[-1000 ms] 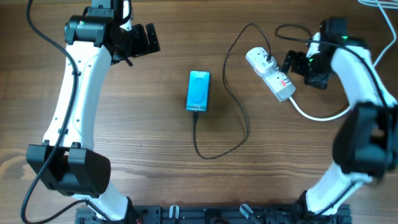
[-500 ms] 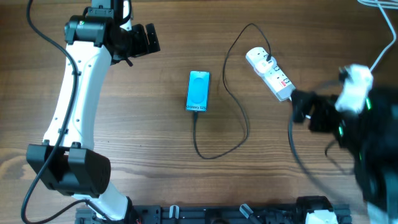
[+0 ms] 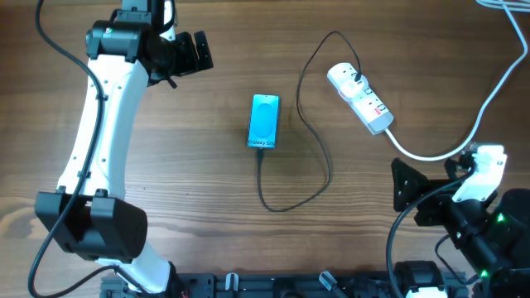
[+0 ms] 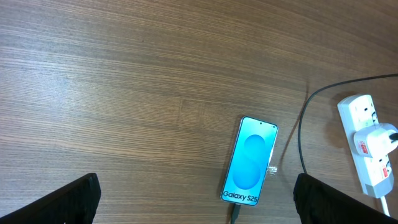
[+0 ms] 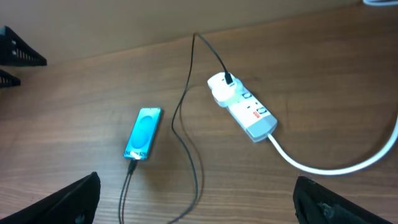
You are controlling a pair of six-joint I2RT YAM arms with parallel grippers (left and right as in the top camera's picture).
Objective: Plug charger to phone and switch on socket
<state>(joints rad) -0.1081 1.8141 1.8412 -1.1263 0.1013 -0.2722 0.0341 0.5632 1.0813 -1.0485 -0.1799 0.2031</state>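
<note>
The phone (image 3: 264, 121) lies flat at the table's middle, teal screen up, also in the left wrist view (image 4: 250, 160) and the right wrist view (image 5: 143, 133). The charger cable (image 3: 325, 170) meets the phone's bottom edge (image 4: 235, 214), loops round and runs up to a white plug in the socket (image 3: 360, 99). The socket lies at the back right (image 5: 244, 109). My left gripper (image 3: 195, 51) hovers open at the back left, far from the phone. My right gripper (image 3: 407, 194) is open at the near right, well short of the socket. Both hold nothing.
The socket's thick white cord (image 3: 431, 153) curves from its near end towards the right edge, passing close to my right arm (image 3: 480, 178). More white cord (image 3: 497, 7) shows at the back right corner. Bare wood lies left of the phone.
My right arm has pulled away from beside the socket and swung down to the near right corner. The left arm, phone, cable and socket have not moved.
</note>
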